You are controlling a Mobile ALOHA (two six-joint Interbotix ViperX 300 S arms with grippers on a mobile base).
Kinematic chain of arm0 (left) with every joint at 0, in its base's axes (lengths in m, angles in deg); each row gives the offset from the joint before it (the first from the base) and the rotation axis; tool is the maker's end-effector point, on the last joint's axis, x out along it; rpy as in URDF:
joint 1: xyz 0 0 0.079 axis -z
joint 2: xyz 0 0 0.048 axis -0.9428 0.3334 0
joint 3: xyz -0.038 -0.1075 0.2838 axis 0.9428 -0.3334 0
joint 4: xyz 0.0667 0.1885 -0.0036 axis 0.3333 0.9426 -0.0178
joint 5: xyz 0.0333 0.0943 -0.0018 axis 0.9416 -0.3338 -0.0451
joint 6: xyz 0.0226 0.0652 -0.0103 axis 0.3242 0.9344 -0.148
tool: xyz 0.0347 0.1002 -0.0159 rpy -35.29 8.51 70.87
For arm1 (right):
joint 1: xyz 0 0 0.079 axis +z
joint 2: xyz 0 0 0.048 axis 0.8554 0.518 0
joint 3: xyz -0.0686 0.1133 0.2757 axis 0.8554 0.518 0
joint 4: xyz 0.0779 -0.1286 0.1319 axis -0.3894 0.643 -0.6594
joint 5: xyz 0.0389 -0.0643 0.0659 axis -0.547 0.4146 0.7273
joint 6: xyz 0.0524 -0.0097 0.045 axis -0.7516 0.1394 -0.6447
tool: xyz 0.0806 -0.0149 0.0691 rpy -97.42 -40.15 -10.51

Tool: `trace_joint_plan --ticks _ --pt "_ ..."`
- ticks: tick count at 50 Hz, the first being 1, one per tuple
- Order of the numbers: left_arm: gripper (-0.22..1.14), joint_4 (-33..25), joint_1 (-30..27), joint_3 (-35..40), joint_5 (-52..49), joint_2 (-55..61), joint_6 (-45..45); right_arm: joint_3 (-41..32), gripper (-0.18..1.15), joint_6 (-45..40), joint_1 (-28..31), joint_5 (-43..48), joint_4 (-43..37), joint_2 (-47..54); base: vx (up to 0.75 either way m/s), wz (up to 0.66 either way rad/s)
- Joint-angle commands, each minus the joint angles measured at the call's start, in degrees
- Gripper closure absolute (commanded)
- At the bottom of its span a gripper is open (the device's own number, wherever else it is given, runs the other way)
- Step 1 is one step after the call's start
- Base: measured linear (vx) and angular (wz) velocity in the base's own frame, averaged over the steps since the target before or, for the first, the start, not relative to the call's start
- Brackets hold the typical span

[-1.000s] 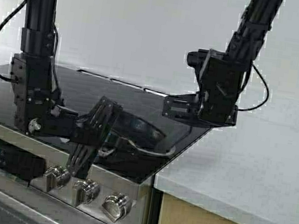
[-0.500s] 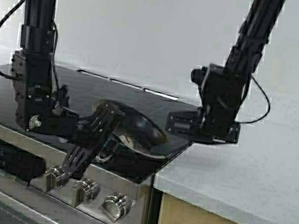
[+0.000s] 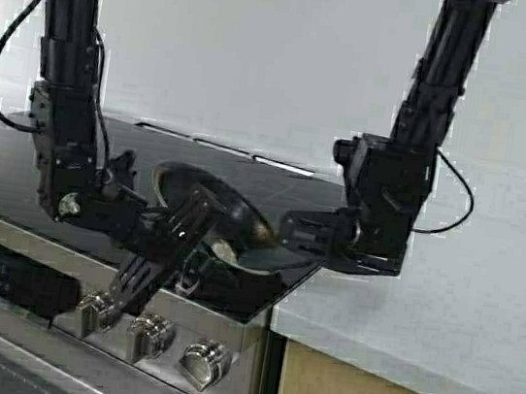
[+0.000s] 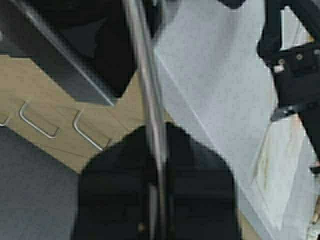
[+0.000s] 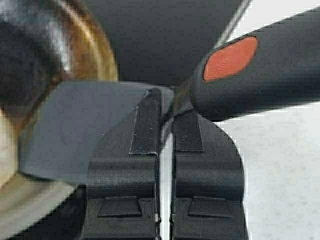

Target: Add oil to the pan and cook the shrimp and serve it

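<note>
The left end effector [image 3: 170, 243] is clamped on the handle of the pan [image 3: 217, 212] at the front edge of the stove [image 3: 229, 302], just above the knobs [image 3: 151, 333]. It holds the pan tipped, the open side turned toward the right end effector. In the left wrist view the steel handle [image 4: 150, 115] runs straight out from between the fingers, so the grip looks narrow and edge-on; if the handle rolls in that pinch, the pan could swing further over and drop what it carries onto the stove top.

A pale lump, probably the shrimp [image 3: 224, 250], sits low in the tilted pan near its lower rim, just beyond the left end effector. Tilted this far, it could slide out before anything is under it, and no bowl is in view to receive it.

The right end effector [image 3: 308, 238] is just beyond the pan's far rim, its fingers closed on a spatula [image 5: 95, 130] with a dark blade and an orange-spotted handle. The blade rests against the rim of the pan [image 5: 102, 55]. A hard push could shove the pan against the left grip, or flick the shrimp over the rim onto the counter [image 3: 461, 323] beside it.

The oil jug is not in view.
</note>
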Motion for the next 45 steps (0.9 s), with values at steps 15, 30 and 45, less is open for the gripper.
trace_joint_plan --ticks 15,30,45 --pt "0.89 3.7 0.6 1.9 -1.7 -2.5 -2.2 -3.1 0.9 0.2 6.3 -4.0 3.3 -0.6 0.0 0.0" --pt "0.89 5.2 0.6 2.3 1.2 -1.4 -3.7 0.4 0.9 0.1 6.4 -3.6 3.3 -2.4 0.0 0.0" --pt "0.89 8.6 0.4 3.8 3.4 -0.2 -4.6 2.6 0.9 -0.1 6.3 -3.4 3.3 -4.6 0.0 0.0"
